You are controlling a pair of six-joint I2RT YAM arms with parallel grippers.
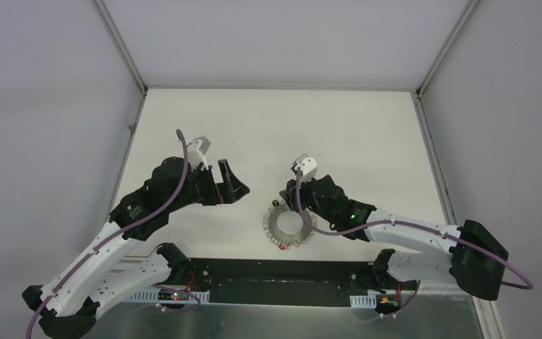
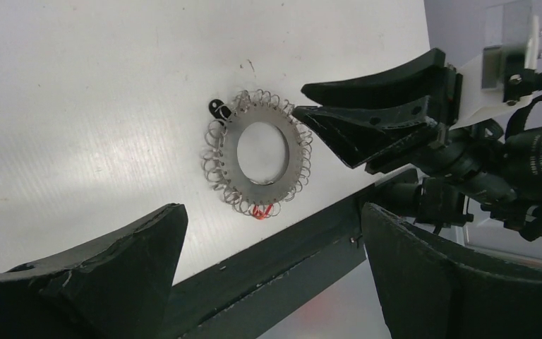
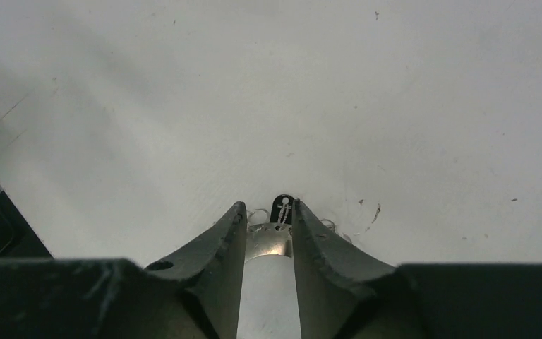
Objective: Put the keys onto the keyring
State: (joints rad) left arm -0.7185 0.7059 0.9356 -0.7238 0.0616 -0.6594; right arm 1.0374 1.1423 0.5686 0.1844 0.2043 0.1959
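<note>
The keyring point(image 1: 289, 226) is a silvery disc fringed with wire loops, lying flat on the white table point(image 1: 275, 127) near its front edge. A small dark-and-silver key point(image 3: 283, 208) lies at its far rim, also seen from the left wrist as the dark key point(image 2: 217, 108). A red key piece point(image 2: 261, 210) sits among the loops at the near rim. My right gripper point(image 3: 267, 212) is low over the far rim of the keyring point(image 3: 272, 240), its jaws a narrow gap apart with nothing clamped. My left gripper point(image 1: 234, 192) hovers wide open to the left of the ring, holding nothing.
A black rail point(image 1: 282, 272) runs along the table's front edge just in front of the keyring point(image 2: 257, 150). White walls enclose the table on three sides. The right arm's fingers point(image 2: 367, 113) reach in from the right in the left wrist view.
</note>
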